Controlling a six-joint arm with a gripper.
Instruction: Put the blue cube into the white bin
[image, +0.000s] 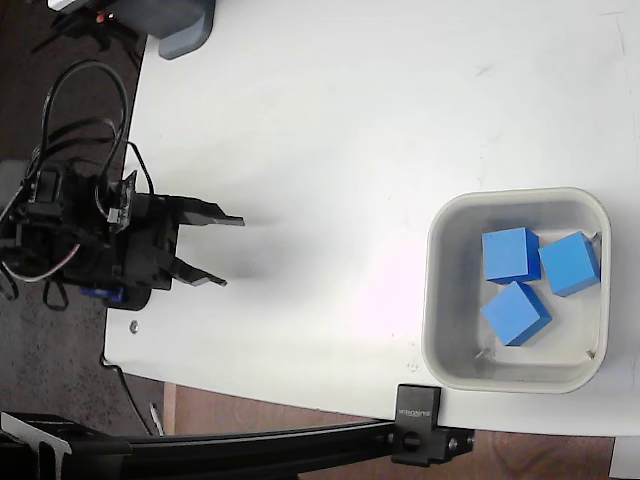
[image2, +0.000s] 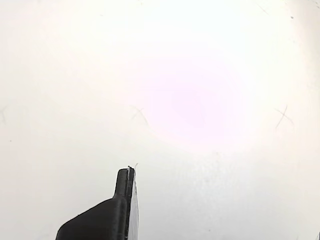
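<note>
Blue cubes: three small matte bright-blue cubes (image: 512, 254) lie close together inside the squarish off-white plastic bin (image: 443, 300), near the table's right edge.
My pincer (image: 228, 252): spread, empty, at the table's left edge.

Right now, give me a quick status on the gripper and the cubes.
Gripper open, empty, at table's left edge. Three blue cubes inside white bin. Table between them bare.

Bright overhead light; pinkish glare on table (image2: 190, 107); soft gripper (image: 222, 252) shadow; wrist view washed out.
</note>
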